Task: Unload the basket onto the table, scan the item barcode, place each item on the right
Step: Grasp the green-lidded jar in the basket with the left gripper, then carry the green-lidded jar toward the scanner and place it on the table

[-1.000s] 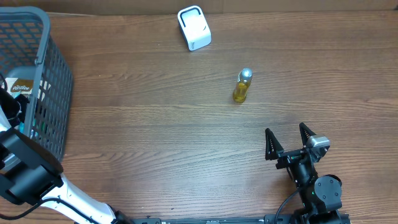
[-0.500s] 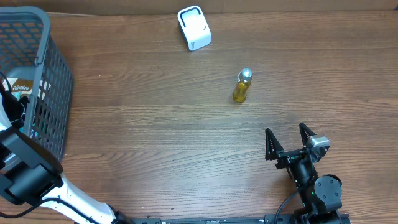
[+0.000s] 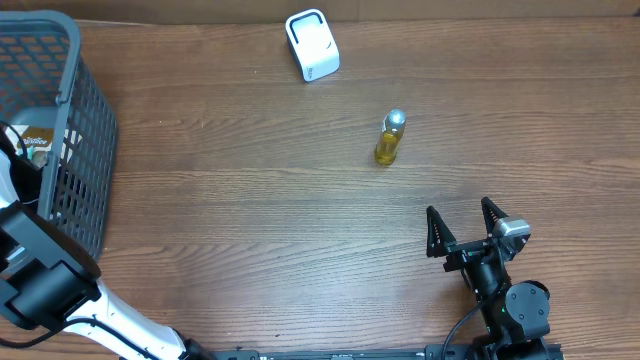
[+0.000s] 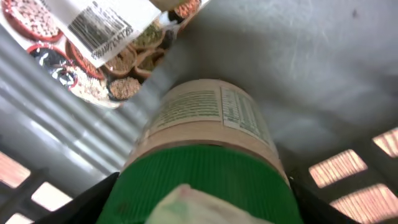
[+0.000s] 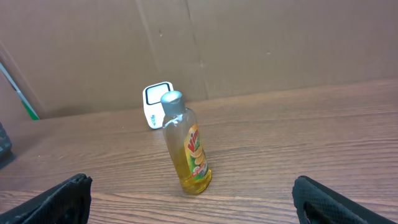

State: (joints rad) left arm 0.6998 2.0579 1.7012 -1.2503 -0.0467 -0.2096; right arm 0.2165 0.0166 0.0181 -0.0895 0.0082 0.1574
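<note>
Wooden table (image 3: 250, 200) with a grey basket (image 3: 90, 130) at its left; inside, the left gripper (image 4: 199, 194) has just begun narrowing around a green-lidded jar (image 4: 211, 124), firm hold impossible to tell; right gripper (image 3: 462, 222) gapes idle; the pick is starting, white scanner (image 3: 312, 45) well apart

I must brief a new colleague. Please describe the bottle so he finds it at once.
On the wooden table, look right of the middle, nearer than the white box at the far edge. The bottle stands upright alone; only it has yellow liquid and a silver cap.
</note>
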